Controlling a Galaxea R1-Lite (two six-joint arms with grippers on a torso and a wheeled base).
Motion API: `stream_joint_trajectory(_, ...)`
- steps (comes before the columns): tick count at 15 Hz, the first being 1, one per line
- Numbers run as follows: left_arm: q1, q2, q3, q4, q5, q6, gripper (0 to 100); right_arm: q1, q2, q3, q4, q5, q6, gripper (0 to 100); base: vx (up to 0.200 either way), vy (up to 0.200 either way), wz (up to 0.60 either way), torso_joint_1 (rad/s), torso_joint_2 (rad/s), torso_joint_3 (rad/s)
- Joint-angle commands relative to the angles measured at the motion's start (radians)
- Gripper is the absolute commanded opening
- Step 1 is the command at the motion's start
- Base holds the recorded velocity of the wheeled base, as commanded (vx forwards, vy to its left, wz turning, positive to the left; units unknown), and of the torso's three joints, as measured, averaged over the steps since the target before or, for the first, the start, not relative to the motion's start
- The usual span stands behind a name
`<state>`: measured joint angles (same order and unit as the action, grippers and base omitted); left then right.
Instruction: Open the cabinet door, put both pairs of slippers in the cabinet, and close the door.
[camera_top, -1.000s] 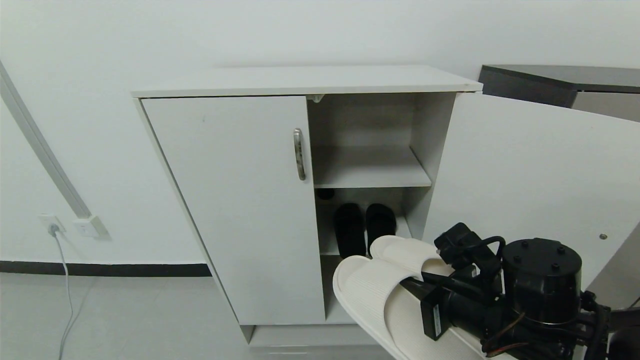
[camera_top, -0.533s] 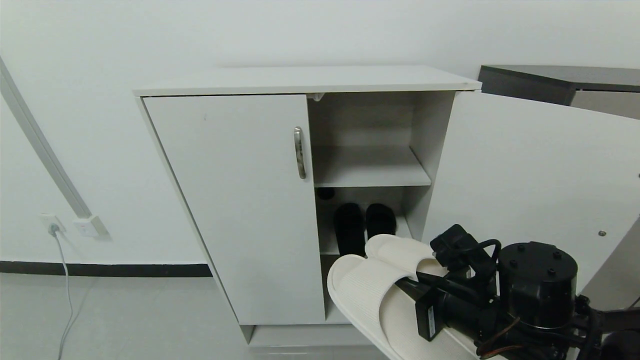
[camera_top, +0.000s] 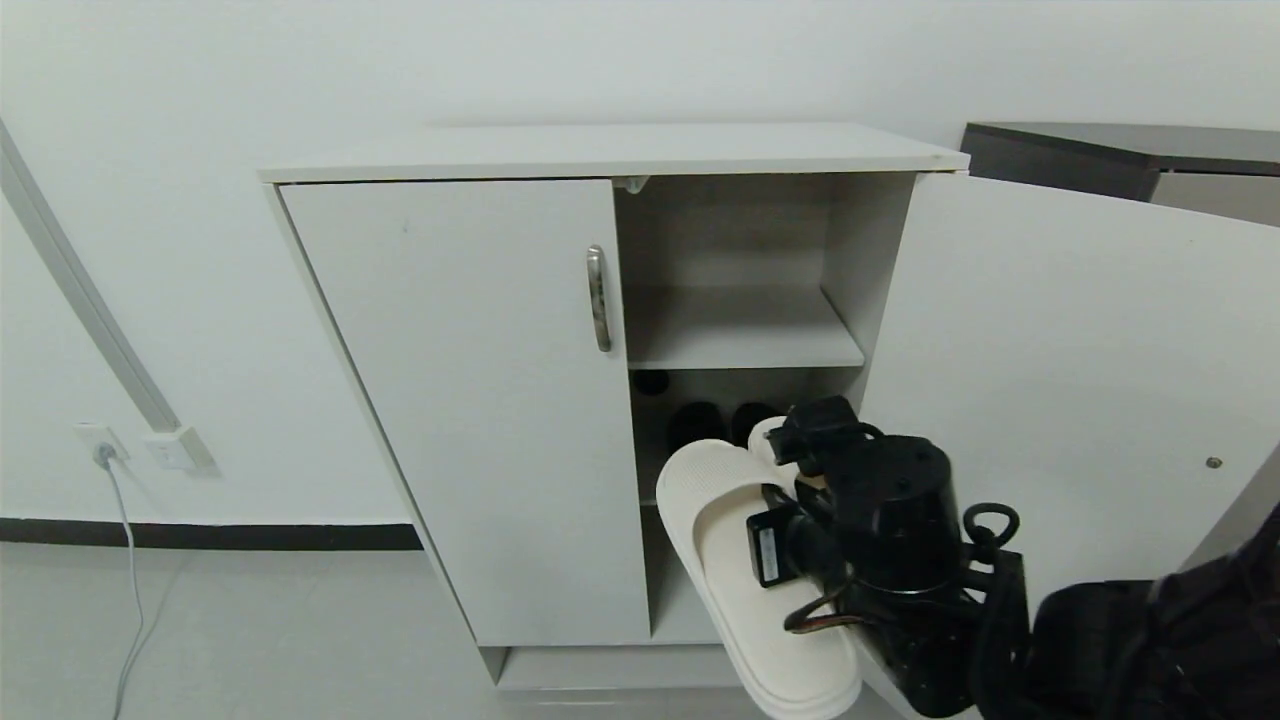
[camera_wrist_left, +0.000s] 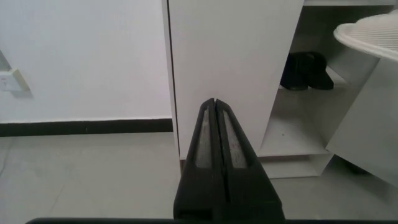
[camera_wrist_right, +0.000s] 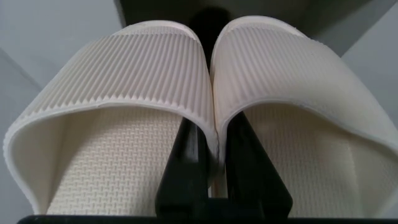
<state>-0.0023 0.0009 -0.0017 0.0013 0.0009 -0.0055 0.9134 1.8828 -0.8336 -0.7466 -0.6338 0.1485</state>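
Observation:
The white cabinet (camera_top: 600, 150) has its right door (camera_top: 1060, 380) swung open and its left door (camera_top: 470, 400) closed. A pair of black slippers (camera_top: 700, 418) (camera_wrist_left: 305, 70) lies on the middle shelf, partly hidden. My right gripper (camera_top: 778, 492) (camera_wrist_right: 214, 165) is shut on the pair of white slippers (camera_top: 715, 520) (camera_wrist_right: 124, 81), pinching their inner edges together. It holds them just in front of the open compartment, toes towards the black pair. My left gripper (camera_wrist_left: 214, 143) is shut and empty, low before the cabinet and apart from it.
The upper shelf (camera_top: 740, 335) is bare. The closed door carries a metal handle (camera_top: 597, 298). A dark grey cabinet (camera_top: 1120, 160) stands behind the open door. Wall sockets with a cable (camera_top: 100, 445) are at the left, above grey floor (camera_wrist_left: 93, 174).
My right arm has carried the white slippers forward and up to the cabinet opening, so they now cover most of the black pair. The head view shifted slightly.

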Motion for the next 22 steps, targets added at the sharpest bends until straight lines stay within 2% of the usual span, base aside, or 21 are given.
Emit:
stream_joint_trajectory(1,-0.001,0.001,0.000,0.000,0.001,-0.001,0,0.058,0.044,-0.232,0.214,-0.153,0.097,0,0.000,0.000,0.00,0.000,0.00,0.000)
stream_joint_trajectory(3,-0.001,0.001,0.000,0.000,0.001,-0.001,0,0.044,0.056,-0.358,0.331,-0.213,0.132,0,0.000,0.000,0.00,0.000,0.00,0.000)
stream_joint_trajectory(4,0.001,0.001,0.000,0.000,0.001,-0.001,0,0.024,0.065,-0.387,0.335,-0.221,0.129,0,0.000,0.000,0.00,0.000,0.00,0.000)
stream_joint_trajectory(9,-0.001,0.001,0.000,0.000,0.001,0.001,0,-0.016,0.104,-0.427,0.297,-0.221,0.079,0,0.000,0.000,0.00,0.000,0.00,0.000)
stream_joint_trajectory(15,0.001,0.001,0.000,0.000,-0.001,0.002,0,-0.033,0.104,-0.426,0.289,-0.221,0.079,0,0.000,0.000,0.00,0.000,0.00,0.000)
stream_joint_trajectory(22,-0.001,0.001,0.000,0.000,-0.004,0.007,0,-0.033,0.101,-0.437,0.289,-0.221,0.063,0,0.200,0.000,0.00,0.000,0.01,0.006)
